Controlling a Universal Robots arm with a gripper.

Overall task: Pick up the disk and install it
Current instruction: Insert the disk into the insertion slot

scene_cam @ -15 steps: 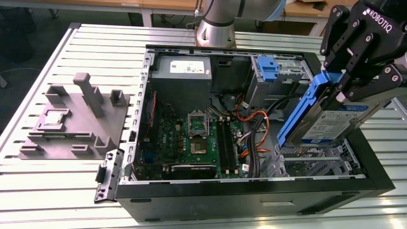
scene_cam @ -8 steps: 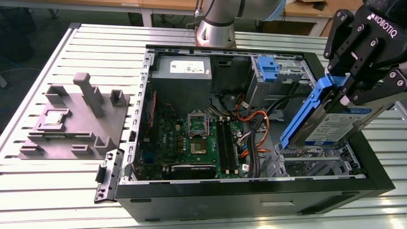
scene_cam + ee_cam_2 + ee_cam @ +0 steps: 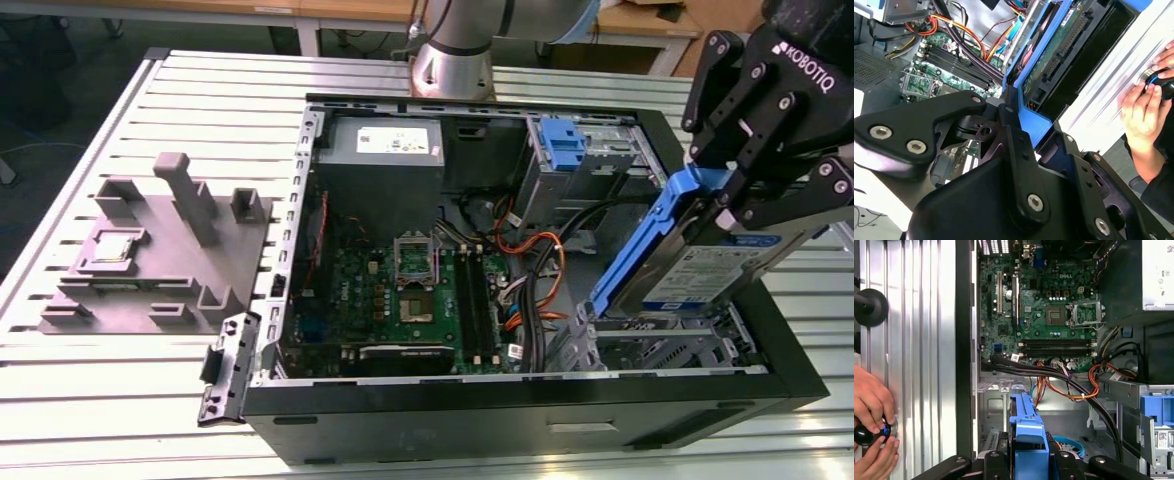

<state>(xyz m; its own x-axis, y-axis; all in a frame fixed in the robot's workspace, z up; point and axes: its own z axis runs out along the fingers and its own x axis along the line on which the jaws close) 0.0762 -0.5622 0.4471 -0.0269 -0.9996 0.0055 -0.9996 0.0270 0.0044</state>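
Gripping the disk [image 3: 711,276], label outward, the fingers [image 3: 771,205] hover over the case [image 3: 534,412].

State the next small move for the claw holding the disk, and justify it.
Probably ease the claw down a little toward the metal drive bay: the disk, clamped at its blue rails, hangs tilted just above that bay in the exterior view, not yet seated.
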